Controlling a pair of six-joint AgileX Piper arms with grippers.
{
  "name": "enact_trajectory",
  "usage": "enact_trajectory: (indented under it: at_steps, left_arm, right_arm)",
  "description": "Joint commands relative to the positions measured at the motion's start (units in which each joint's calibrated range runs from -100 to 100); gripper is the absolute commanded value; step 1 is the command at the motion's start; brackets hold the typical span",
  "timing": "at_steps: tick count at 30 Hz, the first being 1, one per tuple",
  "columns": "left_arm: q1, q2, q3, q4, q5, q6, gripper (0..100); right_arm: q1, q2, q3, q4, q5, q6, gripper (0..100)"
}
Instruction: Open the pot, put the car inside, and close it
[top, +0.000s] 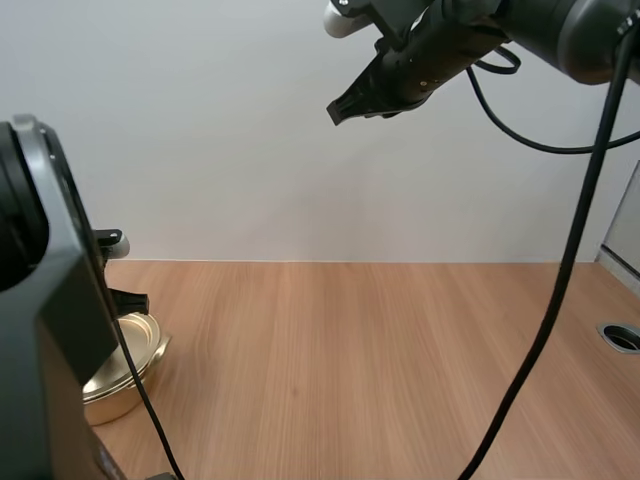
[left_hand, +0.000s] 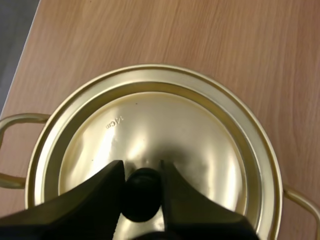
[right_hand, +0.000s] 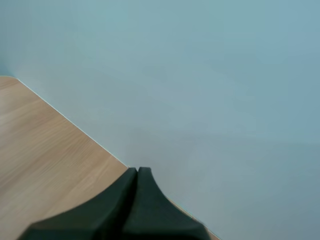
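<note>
Your left tool (left_hand: 141, 171) is partly open around the black knob (left_hand: 141, 197) at the centre of the lid (left_hand: 165, 125), one finger on each side of it. That is the right place to hold, since the knob is the only part of the lid that offers a grip. Judge the lid as light, thin, stiff metal. It should come up with little effort, but its polished face is slippery and it could swing or tilt under the knob if you lift fast. The knob is small and rounded, so keep the pinch square across it and pull straight up. The lid sits seated on the pot (top: 125, 398), so the opening step is not yet done. The pot stands on the bench (top: 380, 370) at its left side, close beside your left arm's base. It is a shallow, gold-coloured pan with a broad flat rim. Two thin loop handles (left_hand: 17, 119) stick out from opposite sides. The domed lid has a small size mark stamped into it, and it shines enough to throw back the tool's shadow. Expect the empty pot to be light as well, so it may shift if the lid catches on the rim. Your right tool (right_hand: 137, 172) has its fingers together on nothing, raised high above the bench and well apart from the pot.
</note>
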Motion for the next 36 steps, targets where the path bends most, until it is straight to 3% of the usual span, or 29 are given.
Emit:
enact_trajectory:
  at_steps: [1, 6, 8, 10, 13, 16, 18, 21, 22, 25, 28, 32, 34, 36]
  left_arm:
    - [0.0, -0.96, -0.43, 0.95, -4.7, 0.26, 99]
    - [0.0, -8.26, -3.54, 1.36, -27.86, -1.54, 100]
    - [-0.2, -12.7, -3.8, -3.18, -40.08, -2.03, 100]
    - [-1.47, -17.61, -4.06, -7.0, -47.13, -2.03, 99]
    - [-6.38, -23.42, -4.08, -7.99, -46.62, -2.03, 49]
    - [-11.66, -28.37, -3.81, -8.86, -35.07, -2.03, 1]
    - [-14.96, -32.02, -3.1, -11.08, -26.83, -2.03, 0]
    - [-17.98, -40.92, 1.42, -15.43, -26.62, -2.03, 0]
    - [-18.08, -44.07, 2.93, -16.31, -24.15, -2.03, 0]
    - [-16.01, -52.35, 8.27, -16.62, -12.77, -2.14, 0]
    - [-14.66, -64.41, 16.03, -14.91, -14.26, 0.84, 0]
    - [-14.4, -82.85, 22.53, -13.97, -17.82, 2.09, 0]
    - [-16.07, -86.18, 23.79, -14.02, -16.35, 2.09, 0]
    - [-18.26, -86.18, 24.46, -13.81, -10.77, 0.99, 0]
  right_arm:
    - [0.0, -1.71, 0.01, -3.04, 0.62, 2.49, 0]
    - [0.0, -6.79, 0.64, -9.4, 1.69, 6.93, 0]
    - [0.0, -9.67, 2.4, -9.66, -0.13, 7.23, 0]
    - [0.0, -13.54, 5.2, -9.66, -1.91, 7.23, 0]
    - [0.0, -19.07, 11.2, -9.66, -5.19, 7.57, 0]
    - [0.0, -23.95, 19.26, -9.66, -9.5, 10.19, 0]
    - [0.0, -27.31, 26.35, -9.66, -14.54, 12.62, 0]
    - [0.0, -32.82, 38.63, -9.81, -24.22, 12.79, 0]
    - [0.0, -34.81, 42.84, -10.74, -28.76, 12.4, 0]
    - [0.07, -37.41, 53.19, -15.36, -40.64, 12.49, 0]
    - [-0.24, -37.33, 61.45, -15.56, -50.4, 14.18, 0]
    - [-3.29, -37.44, 69.36, -11.84, -57.54, 16.7, 0]
    - [-5.37, -37.44, 71.99, -8.16, -59.87, 16.5, 0]
    - [-6.87, -37.58, 72.57, -8.52, -62.15, 16.25, 0]
